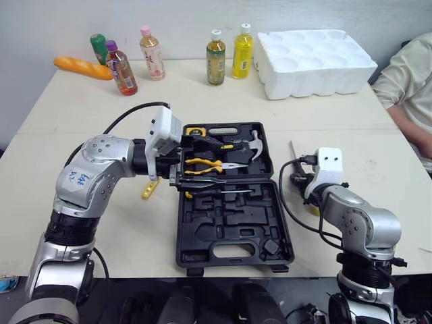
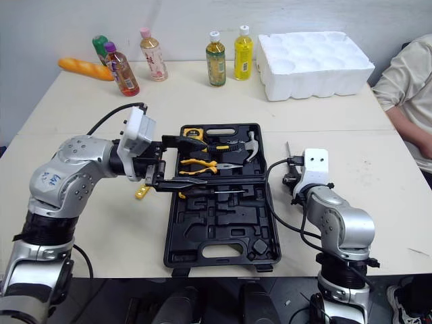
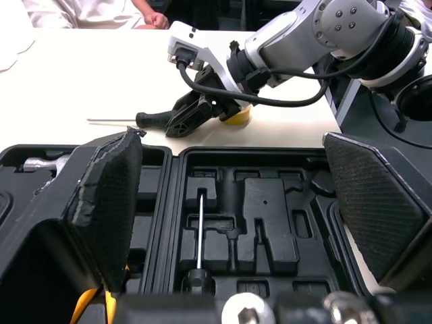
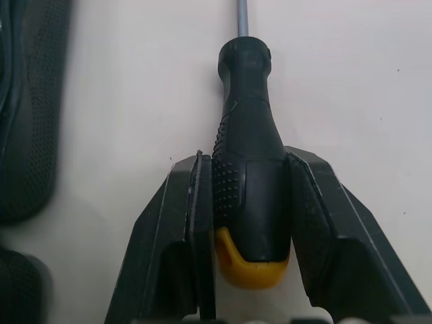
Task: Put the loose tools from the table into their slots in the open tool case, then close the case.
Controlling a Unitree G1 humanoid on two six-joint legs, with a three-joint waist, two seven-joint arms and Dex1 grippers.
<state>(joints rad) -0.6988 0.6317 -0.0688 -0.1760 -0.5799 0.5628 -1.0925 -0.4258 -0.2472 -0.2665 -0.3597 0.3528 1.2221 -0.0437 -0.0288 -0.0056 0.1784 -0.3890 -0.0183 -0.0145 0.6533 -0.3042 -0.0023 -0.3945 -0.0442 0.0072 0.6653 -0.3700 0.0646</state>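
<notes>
screwdriver (image 4: 244, 101) beside tool case (image 1: 229, 233): right gripper (image 4: 248, 158) clenched on handle. lift level, align w/ 1 empty slot. left gripper (image 3: 229, 138) released; keep clear.

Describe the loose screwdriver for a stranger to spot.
Find the open tool case mid-table. Right of it lies a black-handled, yellow-capped screwdriver between the jaws of the right gripper. The other screwdriver sits slotted in the case; this one lies outside.

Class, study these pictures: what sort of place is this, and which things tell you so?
Probably an indoor robot test room, not a real workshop: a plain table holds an open tool case, with drink bottles and a foam tray set out like props.
</notes>
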